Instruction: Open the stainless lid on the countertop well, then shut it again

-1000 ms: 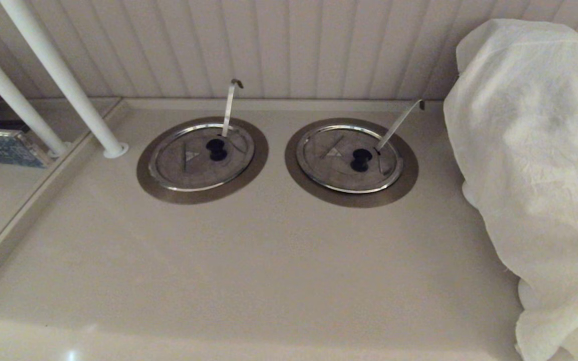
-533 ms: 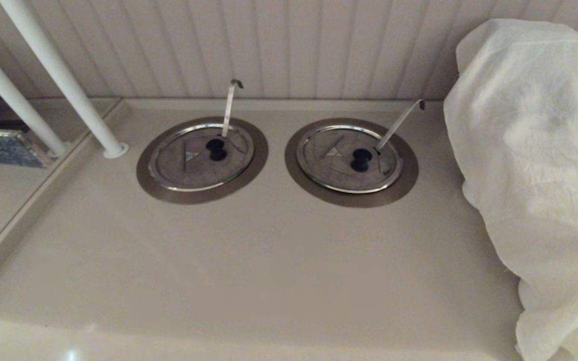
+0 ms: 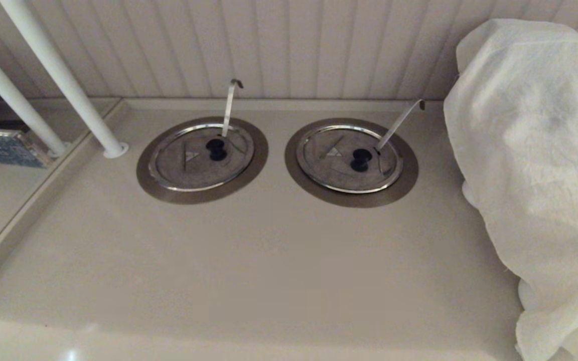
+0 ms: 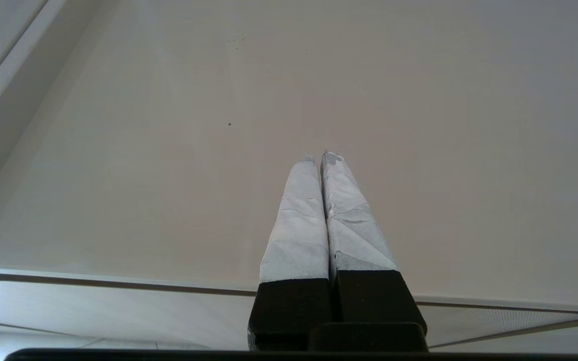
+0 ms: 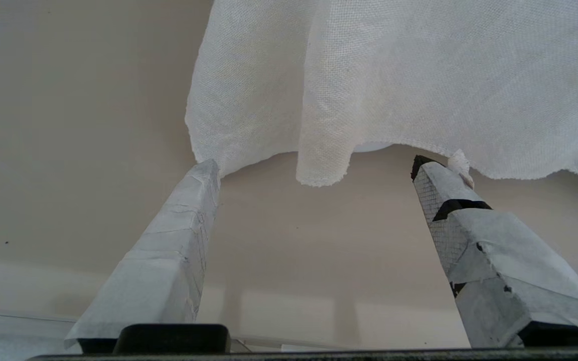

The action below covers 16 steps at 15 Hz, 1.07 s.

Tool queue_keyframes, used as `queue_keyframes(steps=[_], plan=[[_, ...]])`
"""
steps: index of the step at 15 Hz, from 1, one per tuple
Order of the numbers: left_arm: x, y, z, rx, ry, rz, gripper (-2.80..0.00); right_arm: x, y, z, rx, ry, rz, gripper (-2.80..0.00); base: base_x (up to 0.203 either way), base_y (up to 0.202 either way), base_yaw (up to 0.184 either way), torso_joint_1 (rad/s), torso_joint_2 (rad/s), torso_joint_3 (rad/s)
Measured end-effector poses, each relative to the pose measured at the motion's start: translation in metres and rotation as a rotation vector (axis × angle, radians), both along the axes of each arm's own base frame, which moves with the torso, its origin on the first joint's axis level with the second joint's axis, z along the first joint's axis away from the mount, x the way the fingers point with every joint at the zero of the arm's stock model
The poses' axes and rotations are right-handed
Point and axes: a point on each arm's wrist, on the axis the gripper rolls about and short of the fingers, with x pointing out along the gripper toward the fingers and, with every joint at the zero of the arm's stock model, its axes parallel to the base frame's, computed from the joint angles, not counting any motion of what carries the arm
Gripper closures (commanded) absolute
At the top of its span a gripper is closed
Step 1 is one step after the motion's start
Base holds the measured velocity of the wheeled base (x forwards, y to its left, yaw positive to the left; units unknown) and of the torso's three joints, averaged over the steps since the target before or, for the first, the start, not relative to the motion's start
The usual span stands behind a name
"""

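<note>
The stainless lid lies flat over the countertop well, whose brushed-steel ring shows around it at the back left of the beige counter. The lid has a black knob, a small triangle mark and a near-upright ladle stem. Neither arm appears in the head view. My left gripper is shut with nothing in it, over bare counter near the front edge. Open and holding nothing, my right gripper faces the hanging hem of a white cloth.
A twin lid with a slanted stem sits to the right in its own ring. The cloth-covered bulk fills the right side. Two white slanted poles stand at the back left by a raised ledge.
</note>
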Motion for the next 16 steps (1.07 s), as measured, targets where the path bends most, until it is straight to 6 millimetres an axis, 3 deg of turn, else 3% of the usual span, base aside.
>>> queue_keyframes(steps=[16], plan=[[0.0001,0.0,0.0,0.0,0.001,0.0,0.0,0.0,-0.0001,0.0001,0.029,0.0,-0.005,-2.8,0.0,0.0,0.0,0.0,0.0,0.0]])
